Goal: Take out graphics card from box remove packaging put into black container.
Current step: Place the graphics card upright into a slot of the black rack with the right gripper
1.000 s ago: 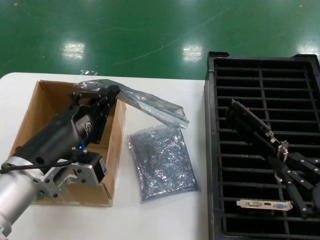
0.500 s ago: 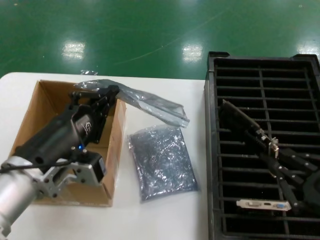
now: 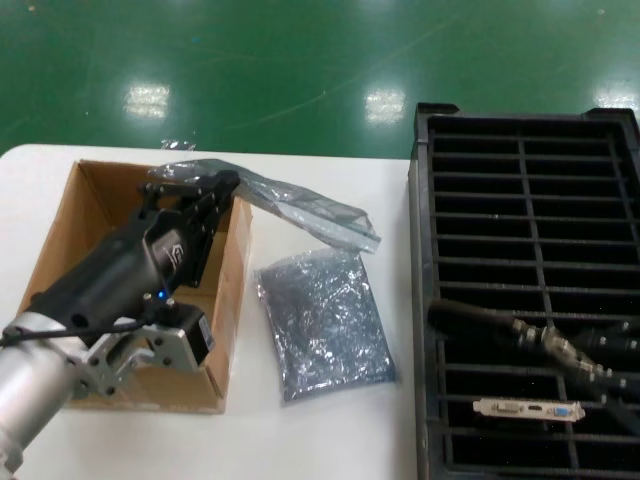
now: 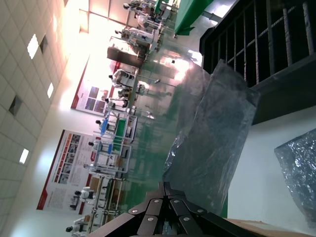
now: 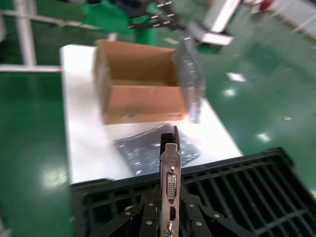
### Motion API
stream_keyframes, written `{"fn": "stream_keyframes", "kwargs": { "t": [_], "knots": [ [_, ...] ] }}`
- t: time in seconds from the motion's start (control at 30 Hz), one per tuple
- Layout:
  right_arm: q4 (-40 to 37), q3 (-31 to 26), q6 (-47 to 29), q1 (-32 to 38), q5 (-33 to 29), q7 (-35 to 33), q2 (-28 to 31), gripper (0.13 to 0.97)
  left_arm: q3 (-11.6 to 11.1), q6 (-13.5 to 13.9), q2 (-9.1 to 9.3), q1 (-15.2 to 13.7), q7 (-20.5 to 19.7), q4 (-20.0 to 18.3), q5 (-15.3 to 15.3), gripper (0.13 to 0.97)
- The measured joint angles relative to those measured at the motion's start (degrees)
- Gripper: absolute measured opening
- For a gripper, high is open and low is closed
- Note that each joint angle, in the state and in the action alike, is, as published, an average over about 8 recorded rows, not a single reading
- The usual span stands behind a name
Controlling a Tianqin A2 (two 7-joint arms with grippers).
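My left gripper [image 3: 207, 188] is shut on a translucent grey packaging bag [image 3: 310, 212] and holds it up over the far right corner of the brown cardboard box [image 3: 95, 215]. The left wrist view shows the fingertips [image 4: 174, 186] closed on the bag [image 4: 212, 138]. My right gripper [image 3: 565, 350] is shut on the graphics card [image 3: 480, 318] and holds it lying low over the black container [image 3: 520, 200]. In the right wrist view the gripper [image 5: 170, 200] clamps the card's silver bracket [image 5: 171, 170] on both sides.
A second crinkly bag [image 3: 325, 320] lies flat on the white table [image 3: 320, 440] between box and container. Another card's bracket [image 3: 530, 408] sits in a near slot of the container. The green floor lies beyond the table.
My right gripper has swung the card down from a tilted, raised pose to lie low across the container's slots. The left arm and its bag have not moved.
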Motion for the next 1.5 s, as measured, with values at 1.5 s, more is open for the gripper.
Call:
{"fn": "stream_keyframes", "kwargs": {
  "t": [1.5],
  "knots": [
    [-14.8,-35.8,-40.9,60.7,-10.5,-3.9,-13.9,0.189,0.0,0.0,0.00,0.0,0.0,0.0,0.0,0.139]
  ]
}}
